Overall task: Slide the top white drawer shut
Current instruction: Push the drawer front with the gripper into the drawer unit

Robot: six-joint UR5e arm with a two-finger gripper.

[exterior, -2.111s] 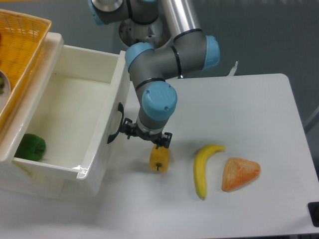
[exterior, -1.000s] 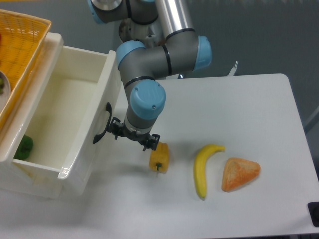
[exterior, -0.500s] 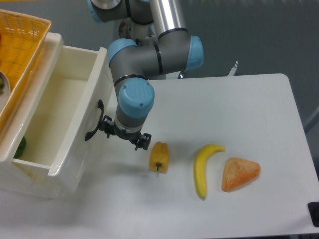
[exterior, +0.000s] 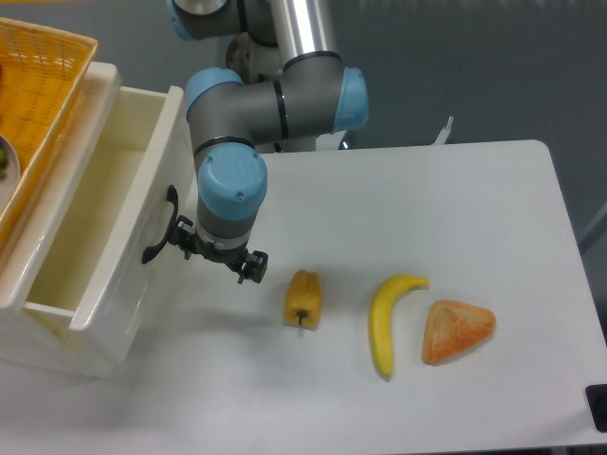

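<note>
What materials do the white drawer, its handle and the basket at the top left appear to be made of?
The top white drawer looks like glossy moulded plastic: smooth walls with soft highlights along the rim. Its black handle appears to be plastic too, a thin arched bar with a duller look. The orange basket shows an open lattice, so it seems woven or moulded mesh; which of these cannot be told.

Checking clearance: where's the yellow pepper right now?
On the table, center-low in the camera view: the yellow pepper lies between the gripper and the banana.
</note>
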